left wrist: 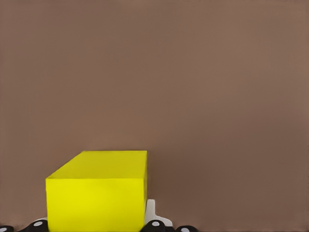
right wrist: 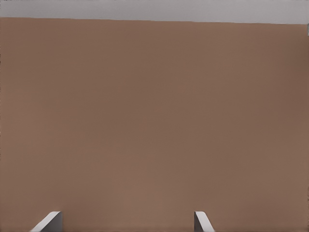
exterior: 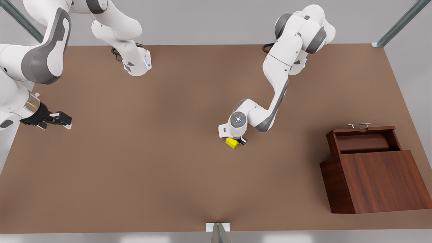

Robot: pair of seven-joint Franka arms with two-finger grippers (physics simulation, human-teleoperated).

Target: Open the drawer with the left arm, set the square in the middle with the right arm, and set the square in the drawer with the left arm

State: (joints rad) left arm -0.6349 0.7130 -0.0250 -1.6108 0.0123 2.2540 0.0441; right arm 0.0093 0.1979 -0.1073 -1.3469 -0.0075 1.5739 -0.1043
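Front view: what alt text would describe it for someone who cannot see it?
The left gripper is at a yellow cube mid-table, with the open drawer of a wooden cabinet on the front view's right. The right gripper waits, open, at the far left over the brown table.

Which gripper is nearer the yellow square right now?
Left. The left gripper is right at the square mid-table; its wrist view shows the cube between its fingers. The right gripper waits, open, far off at the front view's left edge.
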